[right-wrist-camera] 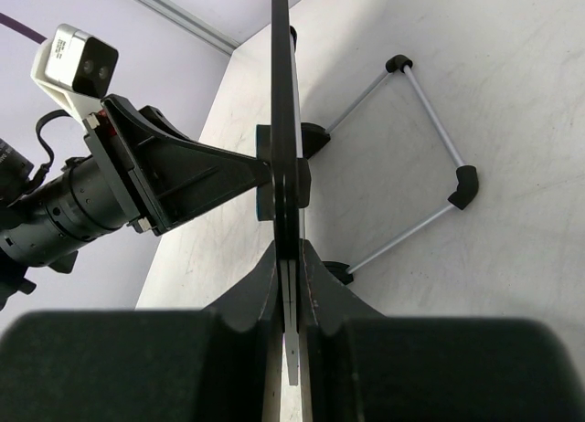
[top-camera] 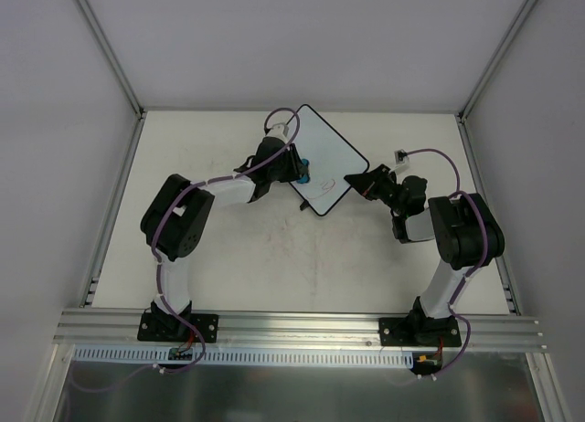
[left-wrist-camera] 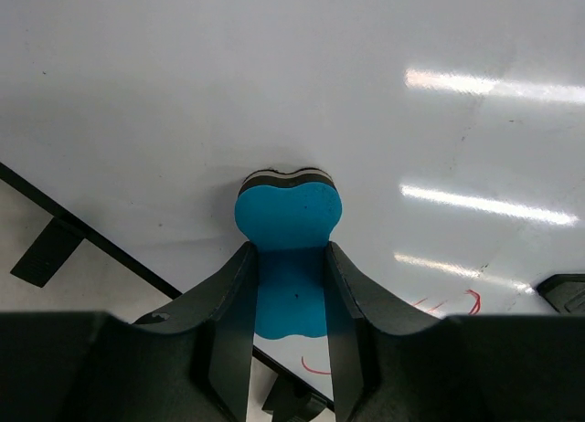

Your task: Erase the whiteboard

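The whiteboard (top-camera: pixel 333 157) stands tilted up near the back middle of the table, with faint red handwriting (top-camera: pixel 322 195) at its lower corner. My left gripper (top-camera: pixel 301 173) is shut on a small blue eraser (top-camera: pixel 305 170) and presses it flat against the board's face. In the left wrist view the eraser (left-wrist-camera: pixel 288 216) sits between my fingers (left-wrist-camera: pixel 228 303) on the white surface (left-wrist-camera: pixel 274 75), with red strokes (left-wrist-camera: pixel 455 303) to the right. My right gripper (top-camera: pixel 353 182) is shut on the board's right edge. The right wrist view shows the board edge-on (right-wrist-camera: pixel 281 75), clamped at my right gripper (right-wrist-camera: pixel 291 276).
A wire stand (right-wrist-camera: pixel 431 117) with black corner pieces lies on the table behind the board. The left arm and its white wrist camera (right-wrist-camera: pixel 78 61) are on the board's other side. Grey walls and metal rails (top-camera: pixel 110 212) bound the table.
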`<state>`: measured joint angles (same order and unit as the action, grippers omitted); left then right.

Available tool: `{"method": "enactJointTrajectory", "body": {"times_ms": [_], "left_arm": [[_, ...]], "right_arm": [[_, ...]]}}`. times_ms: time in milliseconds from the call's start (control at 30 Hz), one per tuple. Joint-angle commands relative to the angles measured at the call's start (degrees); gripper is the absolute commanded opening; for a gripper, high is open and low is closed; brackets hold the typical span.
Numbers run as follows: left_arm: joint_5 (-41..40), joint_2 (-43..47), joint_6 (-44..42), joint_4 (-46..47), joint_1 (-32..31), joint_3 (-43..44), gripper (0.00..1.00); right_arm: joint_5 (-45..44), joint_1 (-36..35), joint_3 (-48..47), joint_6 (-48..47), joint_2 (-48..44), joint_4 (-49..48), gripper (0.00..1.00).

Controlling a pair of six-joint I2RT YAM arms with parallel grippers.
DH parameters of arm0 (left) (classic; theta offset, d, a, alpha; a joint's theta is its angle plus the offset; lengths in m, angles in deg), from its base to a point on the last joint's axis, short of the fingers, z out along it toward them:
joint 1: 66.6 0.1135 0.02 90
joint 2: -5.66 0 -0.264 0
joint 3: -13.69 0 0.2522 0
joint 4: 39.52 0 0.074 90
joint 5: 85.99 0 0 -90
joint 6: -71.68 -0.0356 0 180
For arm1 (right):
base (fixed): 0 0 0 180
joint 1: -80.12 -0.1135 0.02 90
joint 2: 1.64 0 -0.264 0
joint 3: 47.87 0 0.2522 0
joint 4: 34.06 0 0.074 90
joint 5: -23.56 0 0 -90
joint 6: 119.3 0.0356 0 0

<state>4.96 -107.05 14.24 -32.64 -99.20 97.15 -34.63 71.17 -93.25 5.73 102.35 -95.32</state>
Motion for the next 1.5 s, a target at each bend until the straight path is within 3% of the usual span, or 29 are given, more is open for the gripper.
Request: {"method": "enactJointTrajectory", "body": {"times_ms": [0, 167, 467, 933, 1200, 1467], "left_arm": [[1.4, -3.1, 3.5, -4.6, 0.1, -2.0, 0.0], [2.7, -3.5, 1.9, -3.9, -0.4, -1.3, 0.0], [-0.6, -2.2, -7.9, -2.0, -7.1, -0.1, 0.0], [2.2, 1.4, -17.2, 5.9, -12.4, -4.2, 0.0], [-4.2, 1.3, -24.0, 3.1, -18.5, -2.2, 0.0], [-7.5, 1.4, -22.3, 1.8, -18.8, -2.5, 0.0]], "right_arm": [[0.4, -0.7, -1.8, 1.0, -0.9, -7.9, 0.0], [0.4, -0.6, -1.9, 1.2, -0.8, -7.9, 0.0], [0.5, -0.6, -2.0, 1.4, -0.8, -7.9, 0.0], [0.7, -0.6, -2.1, 1.2, -0.8, -7.9, 0.0], [0.8, -0.7, -2.2, 1.2, -0.8, -7.9, 0.0], [0.9, -0.8, -2.2, 1.2, -0.9, -7.9, 0.0]]}}
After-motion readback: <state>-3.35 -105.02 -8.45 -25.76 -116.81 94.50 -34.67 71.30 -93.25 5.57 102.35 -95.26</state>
